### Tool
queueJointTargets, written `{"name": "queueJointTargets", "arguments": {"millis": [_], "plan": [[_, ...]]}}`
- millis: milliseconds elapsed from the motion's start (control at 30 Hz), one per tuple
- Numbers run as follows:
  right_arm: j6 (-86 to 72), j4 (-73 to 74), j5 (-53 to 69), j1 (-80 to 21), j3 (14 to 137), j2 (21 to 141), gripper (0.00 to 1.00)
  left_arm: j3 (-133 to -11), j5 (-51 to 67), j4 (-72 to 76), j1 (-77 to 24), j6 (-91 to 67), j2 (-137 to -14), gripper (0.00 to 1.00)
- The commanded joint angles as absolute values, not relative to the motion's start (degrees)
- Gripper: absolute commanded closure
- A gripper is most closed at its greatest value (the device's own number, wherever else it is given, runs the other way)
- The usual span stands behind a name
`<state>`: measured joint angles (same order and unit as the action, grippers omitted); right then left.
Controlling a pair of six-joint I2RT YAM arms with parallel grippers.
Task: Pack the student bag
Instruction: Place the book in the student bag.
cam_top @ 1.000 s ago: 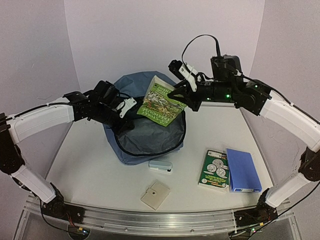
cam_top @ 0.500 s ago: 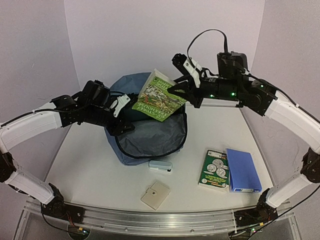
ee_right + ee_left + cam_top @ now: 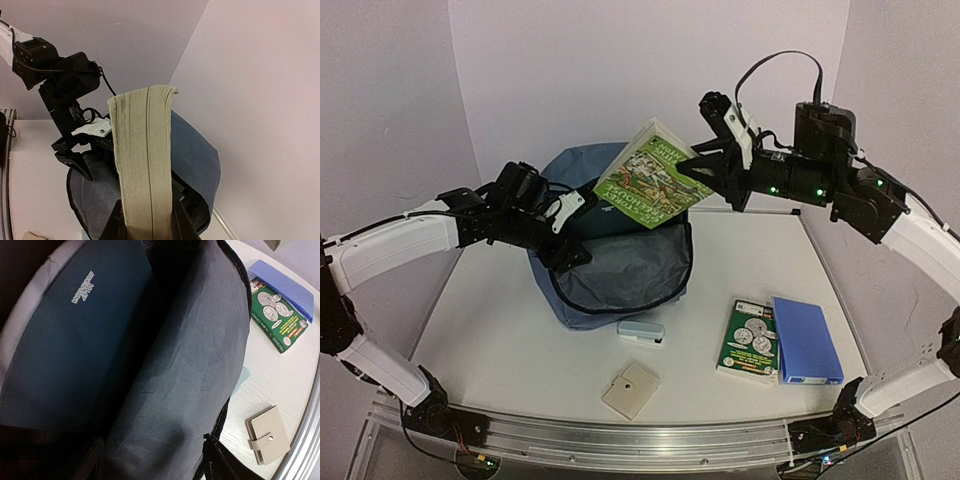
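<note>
Student bag point(image 3: 620, 278) lies open; right end effector point(image 3: 692, 172) clamps green book point(image 3: 642, 185).

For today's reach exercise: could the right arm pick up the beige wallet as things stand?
Probably not yet: the right hand is shut on the green book over the student bag; the wallet itself lies uncovered.

This is a robotics lab test cell. 2 white-and-black robot arms, the left arm point(image 3: 395, 245) and the right arm point(image 3: 925, 235), are bolted to an aluminium rail point(image 3: 620, 447) at the near edge of a white table point(image 3: 490, 330). Plain lilac walls point(image 3: 620, 70) enclose it on 3 sides. A black cable point(image 3: 790, 53) loops loose above the right arm, where green status lights point(image 3: 775, 190) glow.
</note>
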<state>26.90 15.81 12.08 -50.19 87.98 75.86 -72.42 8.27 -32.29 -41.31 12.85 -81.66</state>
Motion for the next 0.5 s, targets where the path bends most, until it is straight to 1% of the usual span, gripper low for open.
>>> {"name": "queueJointTargets", "arguments": {"millis": [0,67,100,200,367,400,467], "plan": [[25.61,6.37,12.79,-50.50,87.38,71.42,1.00,-73.88,9.61,-30.06,-41.05,13.77,-83.86,0.33],[25.35,6.13,12.93,-50.48,86.79,70.74,1.00,-73.51,10.41,-30.04,-41.11,13.75,-84.48,0.35],[25.27,6.08,13.02,-50.48,86.50,70.43,1.00,-73.32,11.22,-30.17,-41.10,13.58,-84.67,0.38],[25.25,6.15,13.57,-50.51,85.64,69.80,1.00,-72.62,13.55,-30.97,-41.13,12.17,-84.37,0.50],[25.82,6.11,11.49,-50.50,84.07,69.43,1.00,-68.18,16.97,-29.30,-41.31,8.93,-80.71,0.76],[25.91,6.14,10.78,-50.51,83.88,69.50,1.00,-67.55,17.38,-29.41,-41.36,8.30,-80.34,0.79],[25.84,6.47,10.01,-50.47,83.14,69.61,1.00,-66.58,17.72,-29.72,-41.74,7.38,-79.47,0.83]]}}
